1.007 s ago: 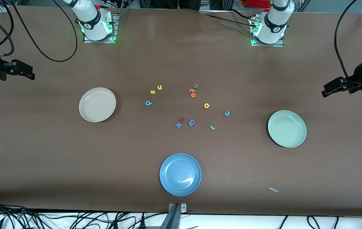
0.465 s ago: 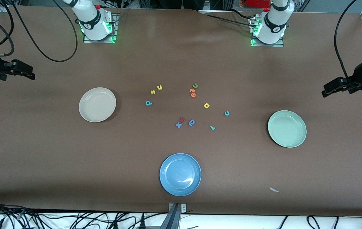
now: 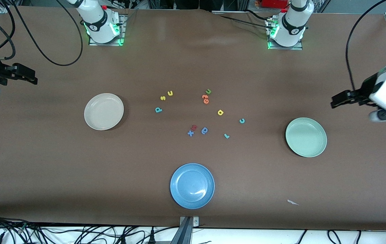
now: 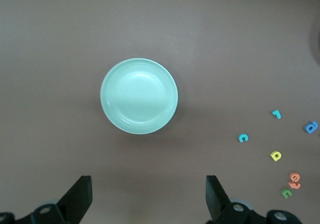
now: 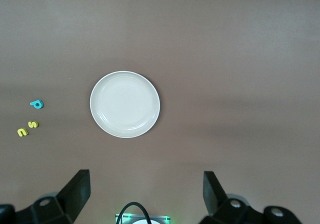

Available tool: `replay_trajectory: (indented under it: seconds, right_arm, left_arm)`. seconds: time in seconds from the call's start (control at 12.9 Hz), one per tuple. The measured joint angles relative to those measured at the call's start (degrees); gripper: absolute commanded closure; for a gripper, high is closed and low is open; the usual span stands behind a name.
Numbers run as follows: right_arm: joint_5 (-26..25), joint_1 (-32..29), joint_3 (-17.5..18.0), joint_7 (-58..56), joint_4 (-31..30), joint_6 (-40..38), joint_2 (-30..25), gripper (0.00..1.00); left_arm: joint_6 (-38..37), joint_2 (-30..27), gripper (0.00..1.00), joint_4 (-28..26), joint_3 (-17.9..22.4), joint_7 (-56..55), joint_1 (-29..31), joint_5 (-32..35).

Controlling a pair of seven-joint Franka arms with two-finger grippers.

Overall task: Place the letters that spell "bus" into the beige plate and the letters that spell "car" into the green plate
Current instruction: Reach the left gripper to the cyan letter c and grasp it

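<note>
Both my grippers hang high with jaws spread and empty: left gripper (image 3: 338, 101) near the green plate (image 3: 306, 137), right gripper (image 3: 30, 78) waits. Teal "c" (image 3: 242, 120) lies mid-bench; I should descend straight, pinch low

Matte brown table surface (image 3: 60, 162) fills the frame under even overhead light, with black cables (image 3: 43, 234) bundled on a white floor strip along the bottom edge and a small white scrap (image 3: 292, 202) lower right.

Teal "b" (image 3: 158, 109) standing apart, yellow "s" (image 3: 162, 98) close to yellow "u" (image 3: 170, 93)
</note>
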Motion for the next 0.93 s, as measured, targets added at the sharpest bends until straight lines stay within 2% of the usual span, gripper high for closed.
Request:
replay_trajectory:
  seconds: [0.15,0.39,0.54,0.93]
  right_arm:
    - [0.0,-0.01,-0.04,0.04,0.0,-0.01,0.02,0.0]
    - [0.0,-0.01,-0.04,0.08,0.0,-0.01,0.03,0.0]
    - [0.0,-0.01,-0.06,0.1,0.0,-0.01,0.03,0.0]
    - [-0.01,-0.03,-0.46,0.14,0.0,-0.31,0.2,0.0]
  left_arm:
    - [4.36,4.62,0.0,0.07,-0.15,-0.07,-1.91,-0.81]
    - [7.07,8.58,0.0,0.49,0.0,0.05,-1.96,-7.76]
    - [8.86,10.09,0.0,0.49,-0.17,0.09,-2.76,-8.66]
    - [16.95,14.1,0.0,-3.34,-0.5,-1.01,-10.43,-8.81]
